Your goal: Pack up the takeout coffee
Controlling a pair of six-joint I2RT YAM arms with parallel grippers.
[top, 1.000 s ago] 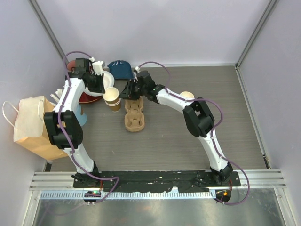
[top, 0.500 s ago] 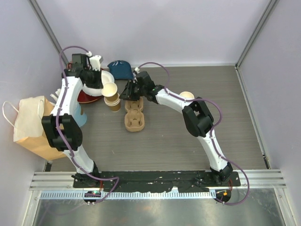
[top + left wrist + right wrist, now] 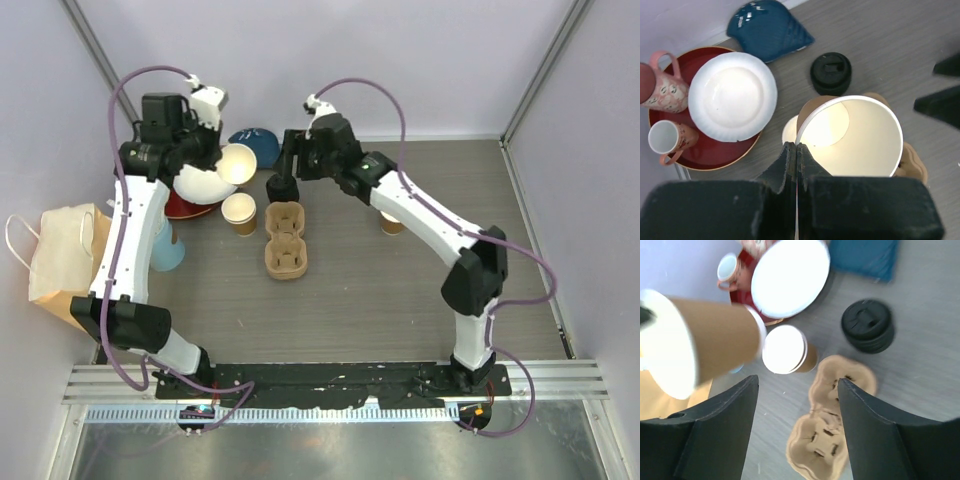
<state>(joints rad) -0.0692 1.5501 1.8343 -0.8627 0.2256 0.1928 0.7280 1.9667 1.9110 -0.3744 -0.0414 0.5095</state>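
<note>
- Your left end effector is clamped on the empty cup by its rim, and a thin pinch like that could slip.
- Your right end effector hangs apart. The black lid lies at twelve o'clock of the carrier, so an off-centre grab tips it.

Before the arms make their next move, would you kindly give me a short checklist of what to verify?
1. Left fingers shut on the rim of the lidless tan paper cup: ok.
2. Right fingers open and empty: ok.
3. Pockets of the moulded brown cardboard cup carrier free: ok.
4. Round black plastic lid seated on a cup: not yet.
5. Brown paper bag open for packing: cannot tell.
</note>
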